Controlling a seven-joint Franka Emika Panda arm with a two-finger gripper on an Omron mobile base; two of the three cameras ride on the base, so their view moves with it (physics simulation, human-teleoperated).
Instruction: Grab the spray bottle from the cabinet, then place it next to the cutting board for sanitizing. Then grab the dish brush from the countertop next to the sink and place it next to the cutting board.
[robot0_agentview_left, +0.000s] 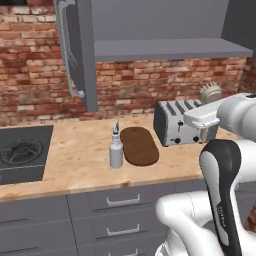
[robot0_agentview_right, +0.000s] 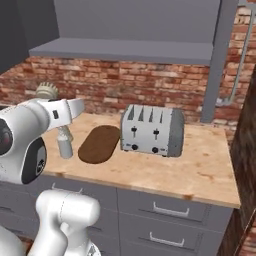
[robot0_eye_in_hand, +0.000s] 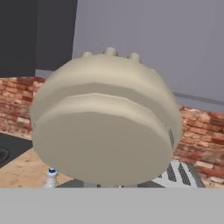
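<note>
Pincer: gripper (robot0_agentview_left: 209, 102) pressed together on the dish brush (robot0_agentview_left: 211, 92), raised in front of the counter.
Dish brush: round cream head fills the hand view, directly before the fingers.
Spray bottle (robot0_agentview_left: 116, 148): upright on the countertop (robot0_agentview_left: 80, 160), just beside the cutting board (robot0_agentview_left: 139, 145), left of the toaster.

No text, label, brand, number or sign could be read anywhere in these views. The small pale grey-white spray bottle with the blue-tipped nozzle (robot0_agentview_left: 116, 150) carried no legible label, and the silver 4-slot metal toaster (robot0_agentview_right: 152, 131) showed only dark knobs and levers on its front. The dark grey wall cabinet (robot0_agentview_left: 170, 49) bore no markings.
</note>
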